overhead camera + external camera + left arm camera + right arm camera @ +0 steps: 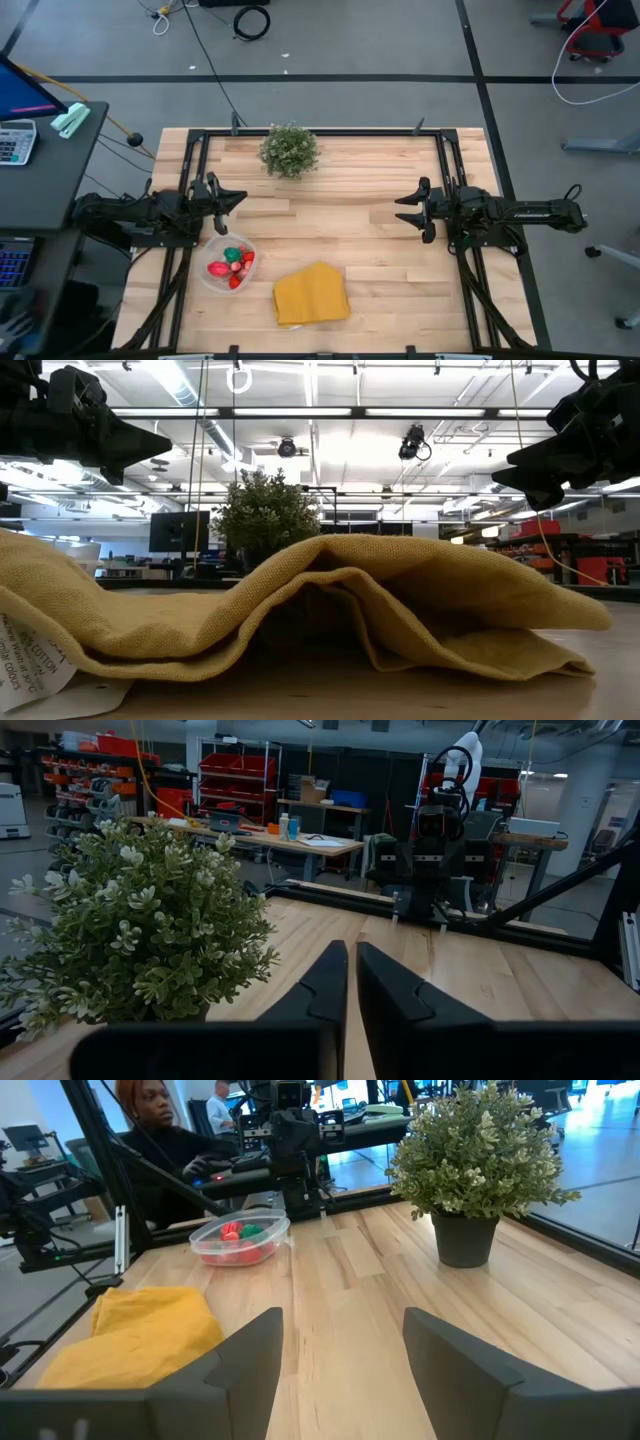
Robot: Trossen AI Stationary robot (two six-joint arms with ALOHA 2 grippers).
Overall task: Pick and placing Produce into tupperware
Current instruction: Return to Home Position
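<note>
— Start at the left. What stood there?

— In the right wrist view a person (165, 1155) sat beyond the table's left edge, behind the left arm (285, 1125). The left gripper (240, 197) hung above the table (360, 190), pointing inward. Its fingers were drawn nearly together, with only a slit between them and nothing held.

— And the produce?

— The produce (231, 265), red pieces with one green, lay inside the tub (206, 252). The tub sat near that gripper, toward the table's front. No loose piece showed on the boards.

— So the placing looked finished. What could have spoiled it?

— I judged the tub light. Had the left arm dipped while folding home, a finger or a link could have clipped the rim. That would have slid or tipped the tub and spilled the pieces.

— Further right?

— The plant (290, 150) stood at the back. The cloth (312, 293) lay at the front, just beside the tub. A low sweep could have dragged the cloth against the tub.

— And the right side?

— The right gripper (400, 210) hung facing the left one, well apart from it, fingers partly open and empty. It was far from the tub. Its likeliest mishap, I thought, was brushing the plant on a wide swing.
</note>
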